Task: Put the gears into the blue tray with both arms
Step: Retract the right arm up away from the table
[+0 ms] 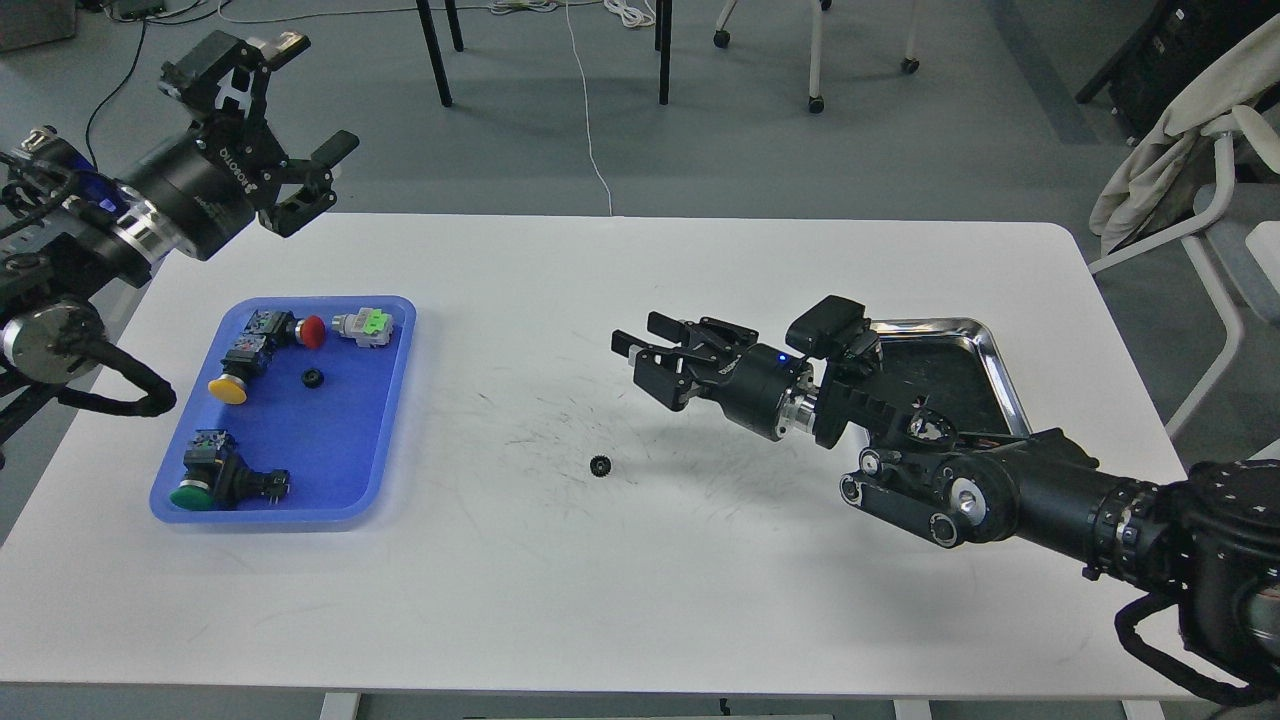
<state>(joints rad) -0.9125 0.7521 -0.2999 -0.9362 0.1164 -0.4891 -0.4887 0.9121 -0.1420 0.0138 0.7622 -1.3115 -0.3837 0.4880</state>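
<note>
White counter (620,600) nearest me. One gear (600,465) is lying loose on it near centre, touching nothing. My right hand (640,362) is hovering above and beyond it, toward 1 o'clock of that gear, fingers apart and holding nothing. At 9 o'clock the blue tray (390,420) is sitting, carrying a second gear (312,377) among green (190,493), yellow (228,389) and red (313,331) push-buttons. A steel tray (985,350) is lying under my right arm at 3 o'clock. Farthest, at 10 o'clock, my left hand (310,150) is hanging raised beyond the blue tray, fingers spread wide, empty.
</note>
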